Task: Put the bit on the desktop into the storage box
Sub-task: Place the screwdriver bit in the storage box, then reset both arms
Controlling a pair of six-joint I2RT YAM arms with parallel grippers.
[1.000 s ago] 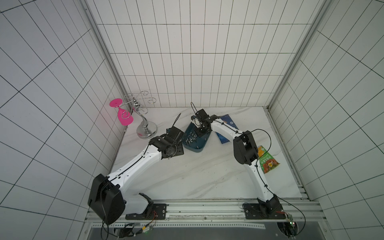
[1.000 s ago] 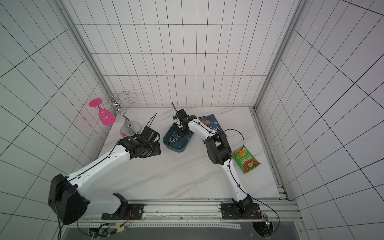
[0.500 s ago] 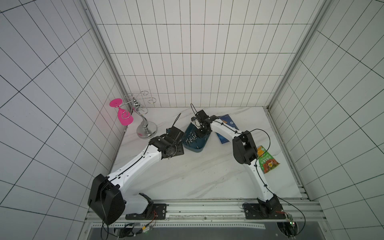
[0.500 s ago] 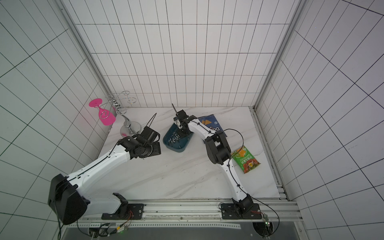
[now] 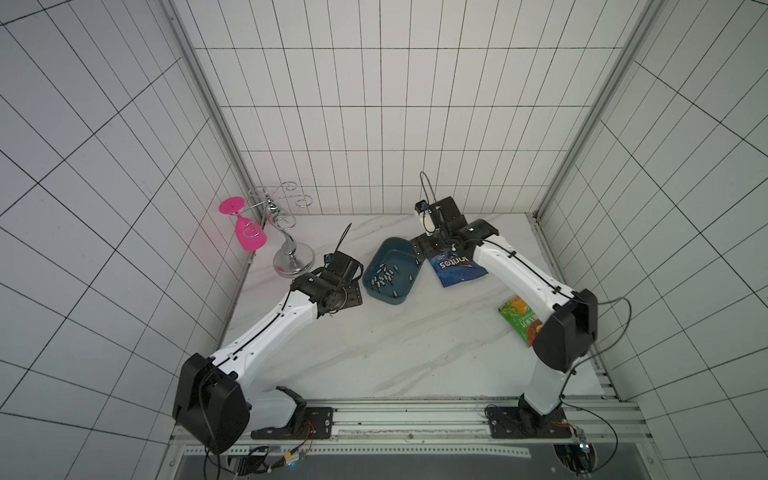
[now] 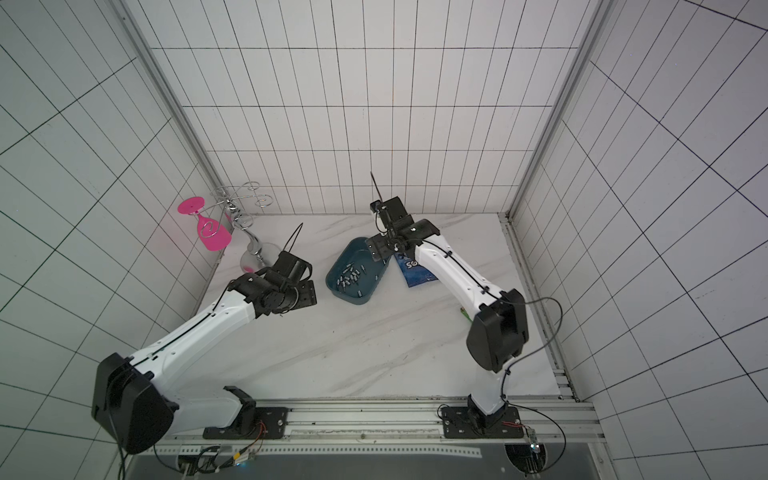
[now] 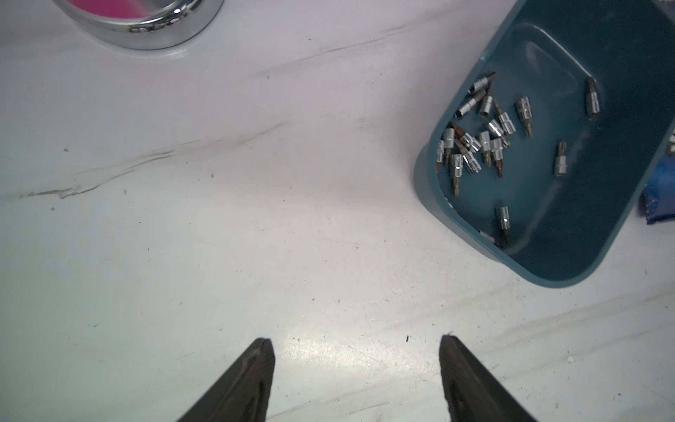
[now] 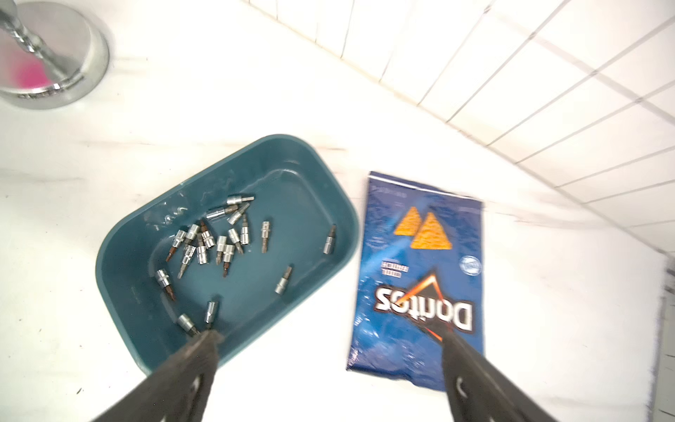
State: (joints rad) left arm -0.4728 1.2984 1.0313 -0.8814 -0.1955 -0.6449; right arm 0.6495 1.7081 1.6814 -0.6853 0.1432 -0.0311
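Observation:
The teal storage box [image 5: 405, 297] sits at the back middle of the white desktop [image 5: 415, 345] and holds several silver bits [image 5: 384, 277]. No bit shows on the bare desktop. My right gripper [image 5: 422, 248] hangs open and empty above the box's right rim. In the right wrist view the right gripper [image 8: 328, 336] has one fingertip over the box [image 8: 120, 255] and its bits [image 8: 212, 241], the other over the chip bag. My left gripper [image 5: 348, 297] stands open over bare desktop left of the box [image 7: 423, 182], with nothing between the tips [image 7: 356, 341].
A blue Doritos bag [image 5: 455, 270] lies just right of the box. A green snack bag [image 5: 517, 322] sits by the right arm's elbow. A chrome glass rack [image 5: 293, 259] with a pink glass [image 5: 249, 239] stands at the back left. Tiled walls close three sides.
My right gripper went from shut to wide open and drew back from over the box towards its right rim. The left gripper opened a little wider and hardly moved.

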